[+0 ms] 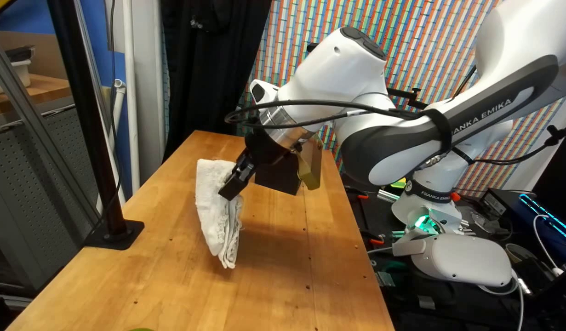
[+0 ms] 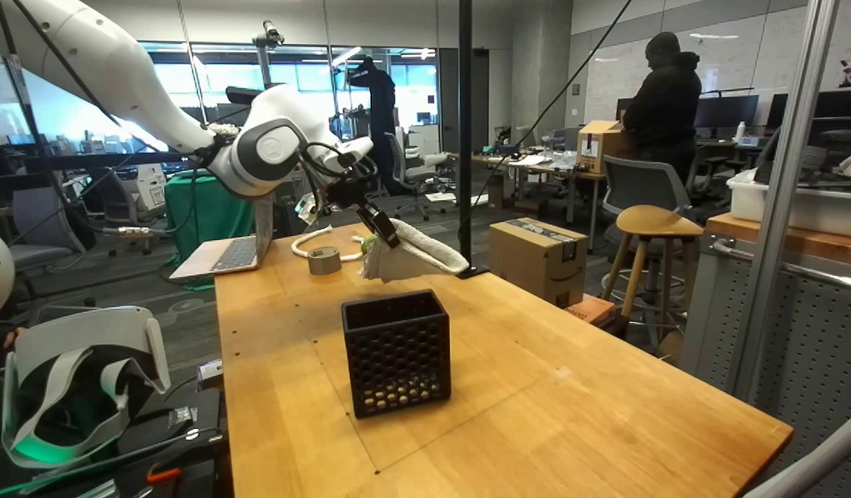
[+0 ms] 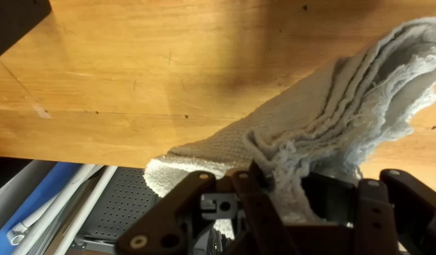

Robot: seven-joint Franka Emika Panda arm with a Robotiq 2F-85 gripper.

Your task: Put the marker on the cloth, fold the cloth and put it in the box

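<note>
Pinches the folded cloth [image 2: 409, 261] in the claw [image 2: 390, 240], mid-frame in an exterior view, seemingly clear of the desk [image 2: 591, 415], with the box [image 2: 397, 358] upright on it at lower centre.

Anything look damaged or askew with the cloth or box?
The cloth looks worn: in the wrist view its edge is ragged and stringy, and its folded layers splay unevenly at the gripper rather than lining up. The box stands upright, no damage visible.

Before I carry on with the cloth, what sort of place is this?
Probably a robotics lab or shared workroom. The exterior views show a robot arm, a headset and, farther back, a whiteboard.
</note>
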